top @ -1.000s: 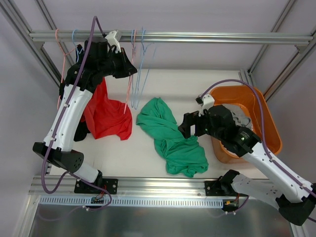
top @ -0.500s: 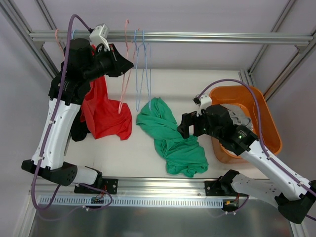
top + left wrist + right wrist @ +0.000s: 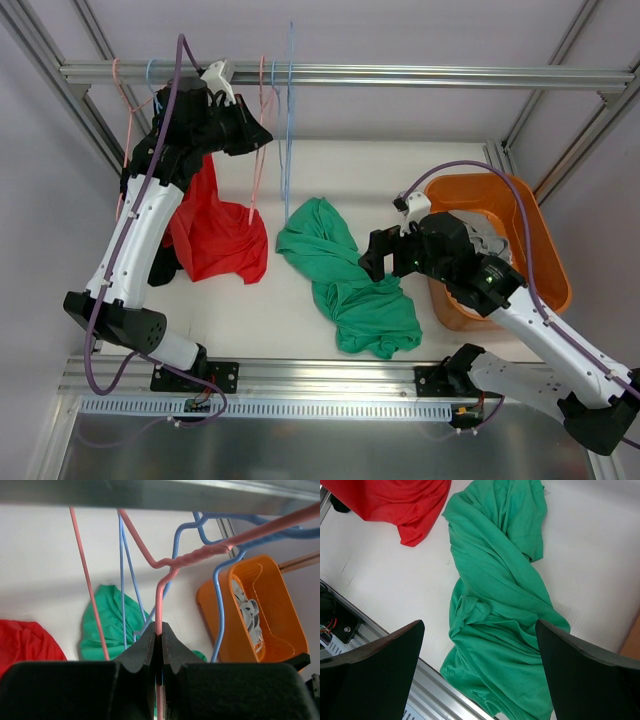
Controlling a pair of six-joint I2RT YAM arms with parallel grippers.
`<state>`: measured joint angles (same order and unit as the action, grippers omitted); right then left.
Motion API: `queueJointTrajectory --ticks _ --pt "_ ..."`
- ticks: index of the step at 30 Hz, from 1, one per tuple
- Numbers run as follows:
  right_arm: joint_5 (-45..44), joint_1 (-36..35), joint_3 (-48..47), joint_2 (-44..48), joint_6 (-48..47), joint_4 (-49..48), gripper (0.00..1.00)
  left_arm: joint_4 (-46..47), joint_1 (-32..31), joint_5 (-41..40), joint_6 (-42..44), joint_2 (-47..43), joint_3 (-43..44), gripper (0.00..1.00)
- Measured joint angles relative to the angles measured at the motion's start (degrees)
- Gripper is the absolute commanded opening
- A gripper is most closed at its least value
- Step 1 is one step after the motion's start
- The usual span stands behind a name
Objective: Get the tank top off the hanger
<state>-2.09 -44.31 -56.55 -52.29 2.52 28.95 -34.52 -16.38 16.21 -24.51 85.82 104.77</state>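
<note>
Our left hand [image 3: 159, 629], pinched shut on the pink hanger [image 3: 200, 557], has swung back right under the rail [image 3: 400, 75], and we judge the red tank top [image 3: 215, 235] sagging below-left of it still hanging, while our right hand [image 3: 372, 262] gapes empty.

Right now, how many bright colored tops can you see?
2: a red top at the left beside the left arm, a green top crumpled mid-table. Grey cloth in the orange bin may hide more.
</note>
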Motion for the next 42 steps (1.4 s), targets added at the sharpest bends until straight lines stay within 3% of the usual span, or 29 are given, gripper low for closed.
queueJointTrajectory --ticks 6,8,12,13,14,26,32,33,35,36,37,42 --pt "2.43 -0.02 0.13 -0.15 -0.26 -0.35 0.99 2.12 0.0 0.5 -0.42 -0.22 -1.18 0.0" --pt "3.98 -0.02 0.37 -0.94 -0.94 -1.14 1.0 2.4 0.0 0.85 -0.52 -0.74 -2.03 0.3" --pt "6.03 -0.02 0.52 -5.9 -2.86 -3.08 0.99 2.16 0.0 1.09 -0.87 -2.6 -5.38 0.71" --pt "6.16 -0.07 0.55 -8.31 -3.3 -3.8 1.0 2.1 0.0 0.79 -0.76 -3.69 -6.6 0.93" --pt "6.27 -0.09 0.55 -10.86 -3.65 -4.55 0.99 2.05 0.0 0.31 -0.5 -4.85 -7.85 0.99" --pt "6.12 -0.57 -5.55 -41.33 -8.0 -12.39 0.99 1.53 0.0 -4.81 1.64 -36.04 -25.81 0.99" --pt "-1.55 -1.38 -9.51 -53.53 -7.45 -16.15 0.98 -1.05 0.0 -7.82 4.68 -49.92 -33.09 0.99" --pt "-2.49 -1.86 -9.64 -53.68 -7.21 -16.79 0.83 -1.84 0.0 -8.33 5.38 -51.63 -33.86 0.99" --pt "-4.37 -2.78 -9.38 -54.07 -6.86 -17.42 0.45 -3.17 0.0 -9.92 6.86 -54.82 -35.85 0.99" --pt "-4.76 -3.19 -9.05 -53.96 -6.51 -18.05 0.11 -3.28 0.0 -10.91 7.61 -56.61 -37.31 0.99" --pt "-4.94 -3.61 -8.55 -53.77 -6.01 -19.04 0.0 -3.76 0.0 -12.13 8.17 -58.42 -39.1 0.99" --pt "-5.53 -4.63 -2.82 -47.91 -4.2 -20.06 0.0 -5.4 0.0 -18.1 9.75 -66.2 -48.68 0.99"
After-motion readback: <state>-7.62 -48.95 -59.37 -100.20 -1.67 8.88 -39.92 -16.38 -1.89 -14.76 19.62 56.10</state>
